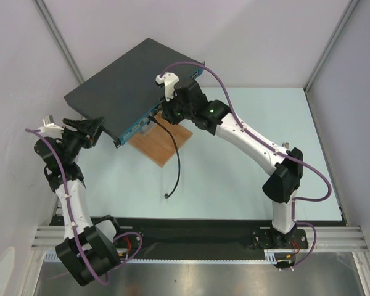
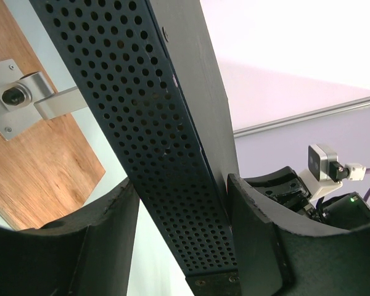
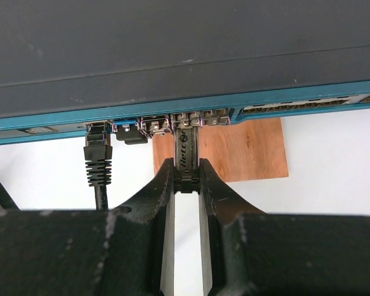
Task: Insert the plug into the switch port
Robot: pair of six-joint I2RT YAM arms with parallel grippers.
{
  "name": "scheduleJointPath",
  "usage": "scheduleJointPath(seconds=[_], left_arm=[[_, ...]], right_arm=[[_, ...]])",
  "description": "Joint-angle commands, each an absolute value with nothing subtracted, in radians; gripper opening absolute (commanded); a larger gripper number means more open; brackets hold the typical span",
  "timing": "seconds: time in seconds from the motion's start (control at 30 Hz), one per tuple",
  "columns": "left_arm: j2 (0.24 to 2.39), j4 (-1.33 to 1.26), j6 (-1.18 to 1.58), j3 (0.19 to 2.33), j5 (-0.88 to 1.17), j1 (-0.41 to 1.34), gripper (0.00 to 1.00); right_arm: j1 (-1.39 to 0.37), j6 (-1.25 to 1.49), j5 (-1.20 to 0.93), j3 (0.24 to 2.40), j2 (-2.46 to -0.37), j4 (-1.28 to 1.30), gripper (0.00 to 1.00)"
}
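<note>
The switch [image 1: 129, 80], a flat dark grey box with a teal front face, lies tilted at the back left; it also shows in the right wrist view [image 3: 185, 55] and the left wrist view [image 2: 160, 123]. My right gripper [image 3: 187, 177] is shut on a small dark plug [image 3: 187, 154] with white lettering, whose front end sits in a socket of the teal face. In the top view the right gripper [image 1: 162, 115] is at that front face. My left gripper [image 2: 182, 203] clamps the switch's perforated side at its left corner [image 1: 94, 128].
A black cable [image 1: 174, 160] is plugged into a socket left of the held plug [image 3: 98, 160]; its free end lies on the table. A brown wooden board [image 1: 163, 143] lies under the switch's front, with a metal bracket [image 2: 24, 98] on it. White walls surround the table.
</note>
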State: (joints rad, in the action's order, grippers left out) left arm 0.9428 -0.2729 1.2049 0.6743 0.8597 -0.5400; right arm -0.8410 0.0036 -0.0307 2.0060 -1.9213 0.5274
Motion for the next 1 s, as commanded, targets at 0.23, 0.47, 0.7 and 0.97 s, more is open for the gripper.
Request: scheduleJointPath(seconds=[0.23, 0.47, 0.7, 0.97], left_arm=[[0.95, -0.374, 1.17, 0.686, 0.854, -0.515, 0.0], [0.951, -0.374, 1.167, 0.684, 0.853, -0.515, 0.0], [0.953, -0.374, 1.166, 0.686, 0.851, -0.514, 0.0], [0.956, -0.373, 1.164, 0.69, 0.851, -0.514, 0.0]], right_arm=[[-0.873, 0.038, -0.037, 2.161, -1.993, 0.293, 0.0], [-0.876, 0.045, -0.034, 2.195, -2.009, 0.267, 0.0], [-0.876, 0.066, -0.049, 2.221, -2.031, 0.227, 0.05], [-0.87, 0.035, -0.067, 2.149, -1.996, 0.209, 0.11]])
